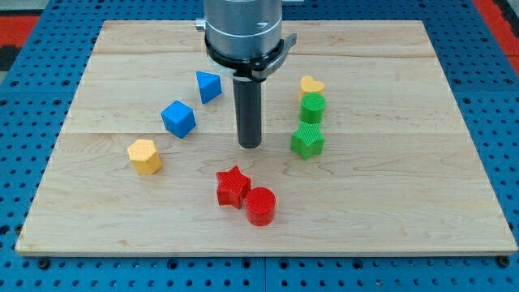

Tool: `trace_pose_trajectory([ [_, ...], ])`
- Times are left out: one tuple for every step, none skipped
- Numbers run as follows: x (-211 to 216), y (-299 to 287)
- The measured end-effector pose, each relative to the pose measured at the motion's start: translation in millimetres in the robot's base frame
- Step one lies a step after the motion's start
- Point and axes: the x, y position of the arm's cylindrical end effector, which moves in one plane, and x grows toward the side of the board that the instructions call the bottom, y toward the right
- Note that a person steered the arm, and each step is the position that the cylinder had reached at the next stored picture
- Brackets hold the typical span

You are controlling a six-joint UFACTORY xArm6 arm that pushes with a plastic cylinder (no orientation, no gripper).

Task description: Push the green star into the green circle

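The green star [307, 140] lies right of the board's middle. The green circle [312, 107] stands just above it, close to or touching it. My tip [250, 145] is down on the board to the left of the green star, with a gap of about one block width between them. The rod rises from there to the arm's grey flange at the view's top.
A yellow heart [311, 86] sits right above the green circle. A red star [233, 186] and a red circle [260, 205] lie below my tip. A blue triangle [208, 85], a blue cube [178, 118] and a yellow hexagon [145, 156] lie to the left on the wooden board [422, 186].
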Motion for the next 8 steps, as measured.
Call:
trace_pose_trajectory([
  [-7.0, 9.2],
  [-16.3, 9.2],
  [22.7, 9.7],
  [42.1, 39.3],
  [23.3, 61.1],
  [23.3, 62.9],
  [23.0, 62.9],
  [22.8, 63.5],
])
